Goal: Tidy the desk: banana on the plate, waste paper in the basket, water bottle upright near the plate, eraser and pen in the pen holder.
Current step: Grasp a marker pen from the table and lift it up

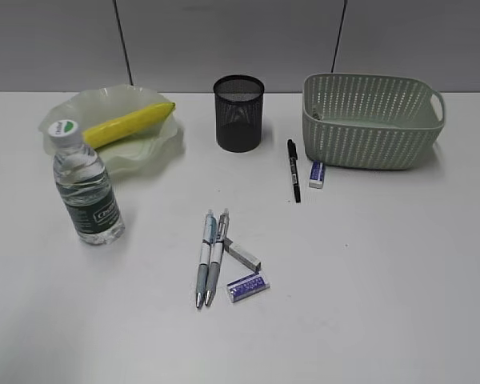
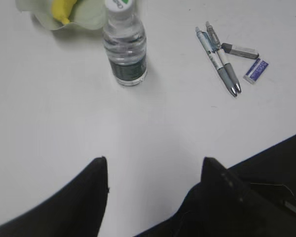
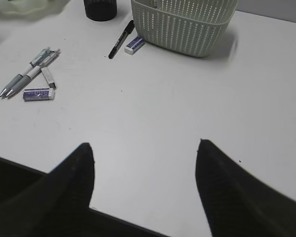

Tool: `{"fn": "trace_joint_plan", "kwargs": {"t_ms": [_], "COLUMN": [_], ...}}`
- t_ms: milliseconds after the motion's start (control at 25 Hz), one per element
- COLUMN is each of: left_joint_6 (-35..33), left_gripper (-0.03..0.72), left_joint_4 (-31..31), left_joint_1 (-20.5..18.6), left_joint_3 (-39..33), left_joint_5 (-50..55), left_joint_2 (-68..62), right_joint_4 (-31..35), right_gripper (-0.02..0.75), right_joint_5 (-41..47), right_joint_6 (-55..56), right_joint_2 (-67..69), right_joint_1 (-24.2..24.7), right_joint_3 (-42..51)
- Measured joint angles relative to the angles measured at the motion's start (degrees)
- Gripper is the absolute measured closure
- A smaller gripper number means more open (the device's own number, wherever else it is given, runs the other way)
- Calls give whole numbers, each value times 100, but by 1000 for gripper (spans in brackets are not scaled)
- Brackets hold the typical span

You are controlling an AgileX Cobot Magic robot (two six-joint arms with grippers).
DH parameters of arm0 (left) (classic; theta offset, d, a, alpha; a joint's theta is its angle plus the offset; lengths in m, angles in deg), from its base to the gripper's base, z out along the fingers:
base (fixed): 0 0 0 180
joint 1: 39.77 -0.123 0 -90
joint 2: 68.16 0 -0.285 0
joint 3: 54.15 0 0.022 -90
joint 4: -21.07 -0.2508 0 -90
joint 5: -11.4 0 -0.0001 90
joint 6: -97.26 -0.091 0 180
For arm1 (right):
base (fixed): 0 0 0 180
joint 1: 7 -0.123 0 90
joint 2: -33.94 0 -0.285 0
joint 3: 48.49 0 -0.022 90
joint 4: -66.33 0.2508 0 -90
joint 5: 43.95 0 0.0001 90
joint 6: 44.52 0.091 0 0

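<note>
The white surface [image 1: 368, 304] carries everything in view. The banana [image 1: 130, 124] lies in the ruffled green plate [image 1: 156, 156] at the back left, and the bottle [image 1: 86, 190] stands upright just in front of the plate, white cap on top. The black mesh holder [image 1: 238, 113] stands at the back centre; nothing shows inside it from this angle. To its right sits the basket [image 1: 372, 120]; whether it holds the waste paper cannot be told. A black pen [image 1: 294, 170] lies between holder and basket, and a small white eraser [image 1: 317, 174] rests just in front of the basket's left corner. Nearer the front, 2 grey pens [image 1: 210, 258] lie side by side, touching; a grey eraser [image 1: 243, 254] lies just right of them and a purple-labelled eraser [image 1: 248, 286] just in front of that. The left gripper [image 2: 155, 170] hangs above bare surface in front of the bottle, its 2 dark fingers [image 2: 91, 190] spread apart with nothing between them. The right gripper [image 3: 145, 153] hangs over bare surface in front of the basket, its fingers [image 3: 222, 173] likewise apart and empty.
</note>
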Motion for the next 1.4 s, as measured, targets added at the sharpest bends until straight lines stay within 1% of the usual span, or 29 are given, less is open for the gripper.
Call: {"fn": "trace_joint_plan", "kwargs": {"t_ms": [160,320,480,600,720,800,880,960,1080,1280,1400], "left_joint_6": [148,298,316,316,318,324,323,323,323,323,323], "left_gripper": [245,252,293,326,333,335,336,339,341,342,342], "left_joint_4": [0,-6,-109,-137,-148,-153,-153,-153,-153,-153,-153], "left_joint_1": [0,0,0,0,0,0,0,0,0,0,0], "left_joint_3": [-962,-1518,-1737,-1768,-1781,-1781,-1781,-1781,-1781,-1781,-1781], "left_joint_5": [-179,-305,-308,-297,-298,-298,-298,-298,-298,-298,-298], "left_joint_2": [1331,2577,3473,3834,4025,4026,4026,4026,4031,4031,4031], "right_joint_4": [0,0,5,24,24,114,344,606,864,1043,998], "right_gripper": [227,229,229,229,229,229,229,229,231,275,289], "right_joint_5": [0,0,0,-11,-187,-478,-793,-976,-1154,-1184,-1195], "right_joint_6": [0,0,0,-5,-116,-377,-830,-1180,-1368,-1399,-1263], "right_joint_2": [0,0,0,19,406,931,1574,2359,3835,6143,7381], "right_joint_1": [0,0,0,0,0,0,0,0,0,-46,-293], "right_joint_3": [0,0,0,0,-96,-209,-361,-550,-981,-2168,-3053]}}
